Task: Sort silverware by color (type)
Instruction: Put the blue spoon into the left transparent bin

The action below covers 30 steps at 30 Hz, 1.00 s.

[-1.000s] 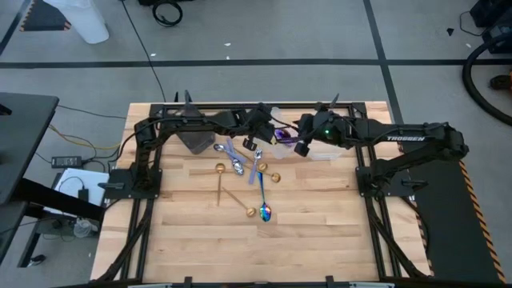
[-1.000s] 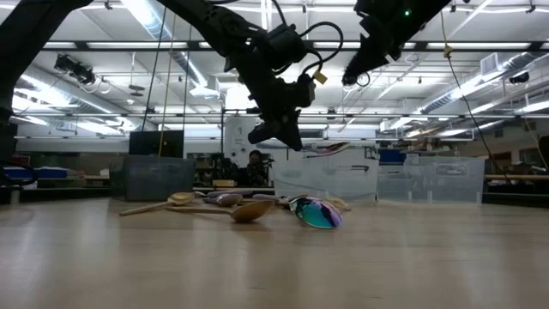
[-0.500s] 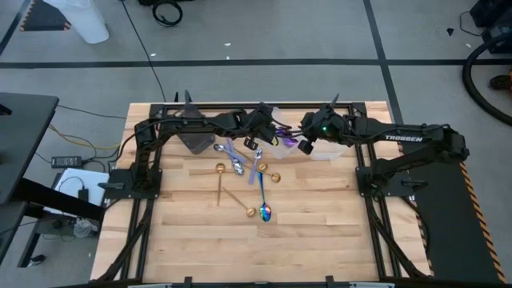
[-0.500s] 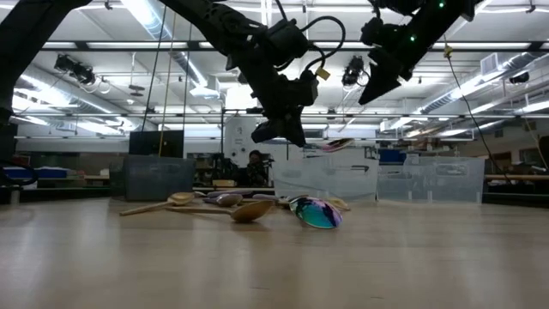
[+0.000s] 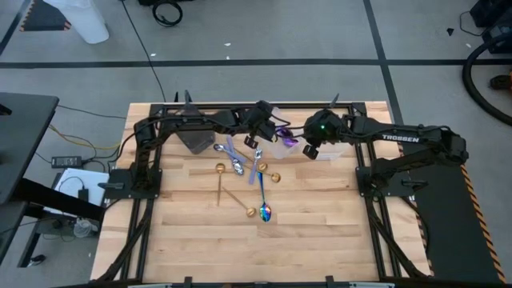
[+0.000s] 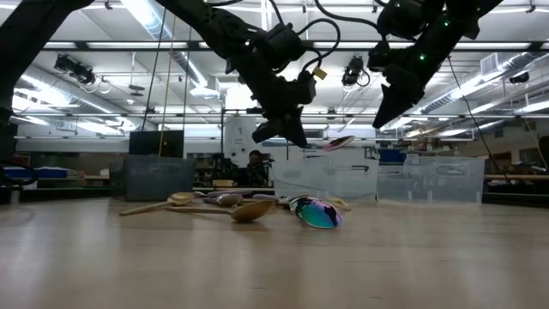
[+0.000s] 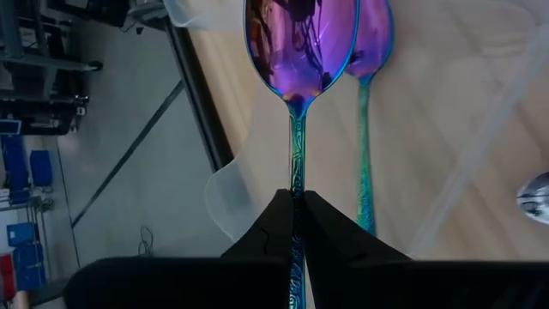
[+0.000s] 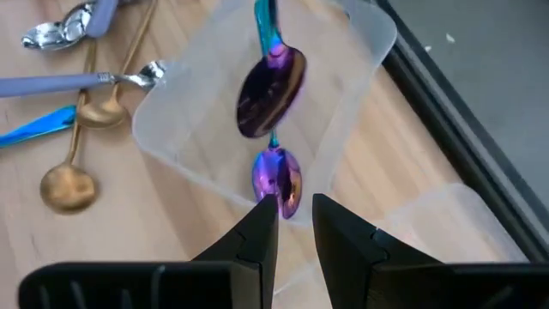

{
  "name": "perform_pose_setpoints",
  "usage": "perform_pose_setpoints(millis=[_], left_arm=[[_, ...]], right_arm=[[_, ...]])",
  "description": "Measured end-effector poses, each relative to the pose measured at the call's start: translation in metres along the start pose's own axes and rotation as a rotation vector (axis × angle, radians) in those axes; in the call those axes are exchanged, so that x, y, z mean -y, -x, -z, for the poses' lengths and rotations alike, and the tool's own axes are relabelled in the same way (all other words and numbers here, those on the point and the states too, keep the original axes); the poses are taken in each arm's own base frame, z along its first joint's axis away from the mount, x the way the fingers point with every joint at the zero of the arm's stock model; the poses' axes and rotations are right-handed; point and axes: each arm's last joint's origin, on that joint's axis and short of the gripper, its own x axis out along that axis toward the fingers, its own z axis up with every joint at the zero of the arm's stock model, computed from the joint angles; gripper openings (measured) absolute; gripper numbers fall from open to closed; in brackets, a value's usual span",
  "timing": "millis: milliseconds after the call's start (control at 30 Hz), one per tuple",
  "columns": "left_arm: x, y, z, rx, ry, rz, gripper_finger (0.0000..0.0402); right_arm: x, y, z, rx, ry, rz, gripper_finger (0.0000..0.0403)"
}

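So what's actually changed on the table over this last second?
The right gripper swung away from the middle, toward its own side, and sank a little, holding nothing. The left gripper barely shifted, staying shut on the purple spoon held over the clear tub. The loose spoons on the table stayed put.

two arms (image 5: 200, 124) (image 5: 400, 138) — one iridescent spoon (image 8: 270, 77) (image 8: 276, 180) in one clear tub (image 8: 360, 43), another held above it
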Motion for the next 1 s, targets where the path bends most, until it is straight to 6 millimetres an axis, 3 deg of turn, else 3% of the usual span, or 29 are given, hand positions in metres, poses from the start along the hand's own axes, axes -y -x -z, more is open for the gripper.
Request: perform_pose_setpoints(millis=[267,433,1000], left_arm=[[-0.015,0.007,-0.005,0.012,0.028,-0.040,0.0020],[-0.014,0.009,-0.010,0.005,0.021,-0.050,0.0021],[-0.007,0.014,-0.024,-0.047,-0.049,-0.107,0.0022]], right_arm=[[0.000,0.002,-0.019,0.199,-0.003,-0.006,0.0085],[0.003,0.003,-0.026,0.269,-0.074,0.001,0.0089],[0.019,-0.024,-0.010,0.284,-0.169,-0.049,0.0144]])
